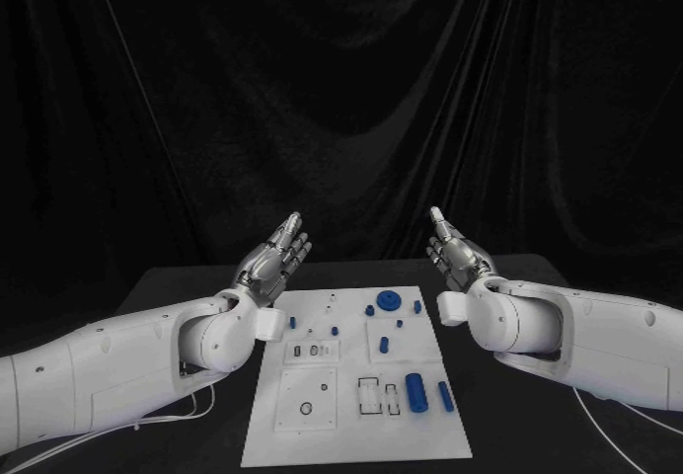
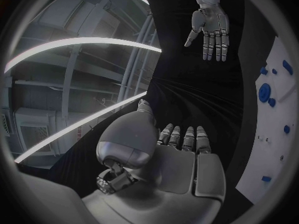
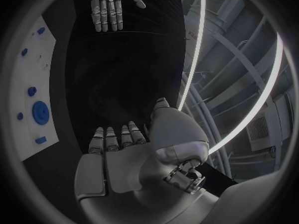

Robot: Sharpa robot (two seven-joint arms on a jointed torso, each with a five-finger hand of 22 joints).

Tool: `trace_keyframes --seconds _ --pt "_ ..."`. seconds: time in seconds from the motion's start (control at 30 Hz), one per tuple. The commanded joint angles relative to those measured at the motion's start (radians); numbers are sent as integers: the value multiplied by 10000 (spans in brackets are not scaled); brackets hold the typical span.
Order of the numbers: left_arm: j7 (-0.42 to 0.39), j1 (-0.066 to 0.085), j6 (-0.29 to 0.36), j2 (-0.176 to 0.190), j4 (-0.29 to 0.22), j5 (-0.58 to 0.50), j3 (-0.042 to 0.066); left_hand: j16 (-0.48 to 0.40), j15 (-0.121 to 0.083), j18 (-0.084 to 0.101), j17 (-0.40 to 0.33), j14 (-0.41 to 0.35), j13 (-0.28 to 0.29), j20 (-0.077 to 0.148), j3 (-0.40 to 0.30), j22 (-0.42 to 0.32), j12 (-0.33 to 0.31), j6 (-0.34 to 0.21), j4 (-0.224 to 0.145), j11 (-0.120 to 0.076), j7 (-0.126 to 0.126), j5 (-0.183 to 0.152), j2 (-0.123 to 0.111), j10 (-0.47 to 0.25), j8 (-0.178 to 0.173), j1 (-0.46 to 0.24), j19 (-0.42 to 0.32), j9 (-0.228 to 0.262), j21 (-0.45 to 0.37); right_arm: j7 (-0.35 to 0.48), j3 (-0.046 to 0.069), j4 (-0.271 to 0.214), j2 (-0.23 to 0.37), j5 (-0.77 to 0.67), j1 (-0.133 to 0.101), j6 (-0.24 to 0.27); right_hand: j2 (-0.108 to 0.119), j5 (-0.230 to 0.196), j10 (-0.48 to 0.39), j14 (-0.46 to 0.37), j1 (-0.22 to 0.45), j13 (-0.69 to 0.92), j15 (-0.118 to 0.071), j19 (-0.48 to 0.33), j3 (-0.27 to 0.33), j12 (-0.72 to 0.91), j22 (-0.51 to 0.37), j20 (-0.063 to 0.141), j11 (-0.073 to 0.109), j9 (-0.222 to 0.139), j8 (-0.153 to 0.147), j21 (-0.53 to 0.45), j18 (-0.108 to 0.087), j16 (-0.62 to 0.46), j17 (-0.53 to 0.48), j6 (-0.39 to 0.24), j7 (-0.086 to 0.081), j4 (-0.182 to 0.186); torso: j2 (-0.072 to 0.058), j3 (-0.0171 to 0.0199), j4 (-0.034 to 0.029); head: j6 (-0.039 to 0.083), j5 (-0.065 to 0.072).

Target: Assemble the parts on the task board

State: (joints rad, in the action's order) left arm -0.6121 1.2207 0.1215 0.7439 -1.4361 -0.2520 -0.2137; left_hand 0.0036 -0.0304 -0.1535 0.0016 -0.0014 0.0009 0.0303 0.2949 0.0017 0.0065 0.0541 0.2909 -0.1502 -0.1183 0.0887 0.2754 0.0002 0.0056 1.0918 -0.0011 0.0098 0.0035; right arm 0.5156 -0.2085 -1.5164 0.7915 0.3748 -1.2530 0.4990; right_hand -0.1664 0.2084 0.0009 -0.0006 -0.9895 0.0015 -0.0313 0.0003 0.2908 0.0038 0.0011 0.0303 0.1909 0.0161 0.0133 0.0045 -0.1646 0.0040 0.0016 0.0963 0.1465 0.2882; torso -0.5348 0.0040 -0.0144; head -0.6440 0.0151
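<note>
The white task board [image 1: 356,444] lies in the middle of the black table. On it sit small blue parts: a round disc [image 1: 386,299] near the far edge, a thick cylinder [image 1: 416,391] and a thin peg [image 1: 445,396] at the near right. My left hand [image 1: 273,256] is raised above the board's far left corner, fingers stretched out and apart, holding nothing. My right hand [image 1: 457,254] is raised above the far right corner the same way, also empty. The left wrist view shows the left hand [image 2: 168,154], the right hand [image 2: 212,27] and the board [image 2: 274,149]. The right wrist view shows the right hand [image 3: 137,154], the left hand [image 3: 109,2] and the disc [image 3: 40,113].
Several smaller blue pieces [image 1: 384,346] and dark outlined slots [image 1: 379,395] are spread over the board. Bare black table [image 1: 186,286] runs on both sides of the board. A black curtain [image 1: 341,118] hangs behind. White cables [image 1: 157,423] trail under my left arm.
</note>
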Motion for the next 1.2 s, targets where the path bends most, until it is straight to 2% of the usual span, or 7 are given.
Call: trace_keyframes --seconds 0.03,0.47,0.6,0.67,0.8,1.1,1.2 --pt "-513 -7 -1198 -51 -13 -263 17 -36 -965 -131 -16 14 -9 -19 20 -17 -65 122 -21 -116 -49 371 -55 -2 83 317 11 35 -35 -356 8 5 -5 113 6 -591 34 58 -9 6 -222 -15 -1669 -3 77 -38 -11 383 -64 -12 14 -45 -143 -40 -16 -88 -51 -6 5 -7 -10 -32 -22" --pt "-418 -8 -1724 51 62 -263 16 -36 -546 -130 -16 14 -9 -412 -220 -17 -65 356 -9 -90 -29 1837 -71 -2 140 1386 11 70 -35 -755 8 108 35 -81 4 -1270 249 50 167 6 -631 61 -648 -3 79 79 -11 -517 -591 71 138 -45 -144 -40 -16 466 -567 -11 2 -3 16 -218 18" --pt "-326 -8 -1826 176 70 -145 15 -36 -407 -146 -16 14 -9 -583 -301 -17 -65 428 -9 -10 24 2228 -89 -2 162 1748 11 80 -35 -1175 8 245 111 -909 -11 -1769 429 363 683 334 -1289 217 1167 458 -93 512 238 -2019 -1348 226 532 331 98 301 163 1534 -1299 -269 5 -5 9 -319 37" --pt "-292 -8 -1856 246 86 21 15 -36 -329 -156 -16 14 -9 -679 -310 -17 -65 442 -2 20 40 2285 -97 -2 166 1824 11 82 -35 -1397 9 350 161 -1738 -39 -2112 536 887 1462 2314 -1967 392 2167 3098 -193 1204 1036 -2978 -2018 356 927 1888 21 1752 700 2547 -1926 -686 4 -6 13 -368 41" --pt "-258 -24 -1907 415 181 579 13 -36 -138 -195 -16 14 -9 -921 -322 -17 -65 475 6 109 91 2477 -94 -2 178 1963 11 86 -35 -1908 9 602 294 -4908 -196 -2839 745 1246 2658 6342 -3010 558 2559 6494 -338 2228 1673 -3297 -2661 435 1300 3481 -7 4025 1346 3524 -2398 -1274 2 0 24 -528 65" --pt "-209 -218 -1855 824 364 1038 12 -36 69 -230 -16 14 -9 -1161 -471 -17 -65 546 -6 261 222 3350 -71 -2 202 2461 11 94 -35 -3685 10 867 146 -13508 -915 -3057 590 573 5462 10695 -4709 621 1053 10460 -765 3720 1610 -2142 -3038 510 1798 4069 -201 4591 1358 5836 -2698 -1911 2 -5 21 -1163 94" --pt "-287 -239 -1618 1024 276 1254 12 -36 590 -218 -16 14 -3 -1634 -481 -13 -57 683 5 630 512 3641 -118 9 243 2585 16 113 -30 -3985 10 871 62 -15758 -1075 -2838 690 526 6250 11612 -5000 626 758 11281 -1106 3812 1688 -1801 -3065 528 1837 4275 -223 4721 1512 6280 -2558 -2041 1 -7 22 -1320 129"
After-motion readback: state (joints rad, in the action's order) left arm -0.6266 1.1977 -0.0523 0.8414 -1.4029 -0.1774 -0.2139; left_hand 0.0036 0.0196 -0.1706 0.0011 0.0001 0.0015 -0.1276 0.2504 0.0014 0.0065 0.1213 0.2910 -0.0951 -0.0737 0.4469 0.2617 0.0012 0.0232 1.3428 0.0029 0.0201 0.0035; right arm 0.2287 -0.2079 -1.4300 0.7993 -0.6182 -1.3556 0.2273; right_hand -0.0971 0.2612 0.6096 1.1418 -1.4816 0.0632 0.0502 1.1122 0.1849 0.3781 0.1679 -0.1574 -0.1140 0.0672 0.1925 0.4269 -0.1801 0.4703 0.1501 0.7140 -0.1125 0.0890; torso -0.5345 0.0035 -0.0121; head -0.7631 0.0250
